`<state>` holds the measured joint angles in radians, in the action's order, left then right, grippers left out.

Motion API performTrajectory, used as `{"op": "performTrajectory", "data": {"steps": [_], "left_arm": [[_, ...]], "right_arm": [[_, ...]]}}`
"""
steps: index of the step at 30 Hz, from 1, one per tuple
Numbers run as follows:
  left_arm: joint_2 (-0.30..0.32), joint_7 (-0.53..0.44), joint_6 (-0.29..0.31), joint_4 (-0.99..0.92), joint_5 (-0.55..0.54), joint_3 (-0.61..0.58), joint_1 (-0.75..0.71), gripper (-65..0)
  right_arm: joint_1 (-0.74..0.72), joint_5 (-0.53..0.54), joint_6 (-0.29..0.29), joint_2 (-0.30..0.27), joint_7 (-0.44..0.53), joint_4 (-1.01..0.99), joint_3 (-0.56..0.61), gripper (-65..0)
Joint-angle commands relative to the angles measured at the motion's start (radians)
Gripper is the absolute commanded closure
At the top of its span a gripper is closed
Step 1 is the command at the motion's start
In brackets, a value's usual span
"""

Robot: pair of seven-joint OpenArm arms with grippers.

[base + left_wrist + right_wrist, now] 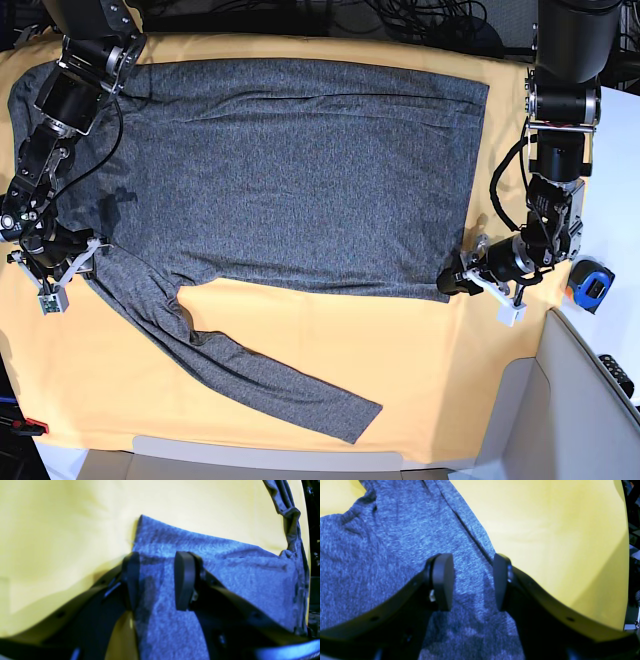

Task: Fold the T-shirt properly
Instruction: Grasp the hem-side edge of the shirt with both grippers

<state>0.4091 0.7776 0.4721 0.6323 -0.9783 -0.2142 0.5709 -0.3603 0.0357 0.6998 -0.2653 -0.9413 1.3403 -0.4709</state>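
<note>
The dark-grey long-sleeved T-shirt point(290, 170) lies spread flat on the yellow-orange cloth point(420, 350), with one sleeve point(250, 370) trailing diagonally toward the front. My left gripper point(456, 282) is at the shirt's lower right hem corner. In the left wrist view this gripper point(157, 580) is open and straddles the shirt's edge point(225, 562), with fabric between the fingers. My right gripper point(88, 252) is at the shirt's left side, where the sleeve starts. In the right wrist view it point(472, 580) is open over the grey fabric point(382, 555), next to a seam.
A blue tape measure point(590, 286) lies on the cloth at the right edge. A white surface point(590, 400) borders the front right. A small red object point(30, 426) sits at the front left. Cables point(420, 25) run along the back.
</note>
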Motion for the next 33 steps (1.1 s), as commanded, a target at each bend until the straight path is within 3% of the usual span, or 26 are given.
{"op": "performTrajectory", "data": {"steps": [1,15,33], "left_arm": [[0.026,0.001,-0.016,0.004,0.019,0.005,0.021,-22.8],[0.024,0.009,-0.016,0.007,0.017,-0.001,0.019,-22.8],[-0.043,0.013,-0.014,0.01,0.015,-0.003,0.021,-22.8]], "right_arm": [[-0.026,0.01,-0.002,-0.018,0.023,0.02,-0.002,-25.4],[-0.026,0.01,-0.002,-0.016,0.023,0.02,-0.002,-25.4],[-0.026,0.01,-0.002,-0.015,0.023,0.018,-0.002,-25.4]]}}
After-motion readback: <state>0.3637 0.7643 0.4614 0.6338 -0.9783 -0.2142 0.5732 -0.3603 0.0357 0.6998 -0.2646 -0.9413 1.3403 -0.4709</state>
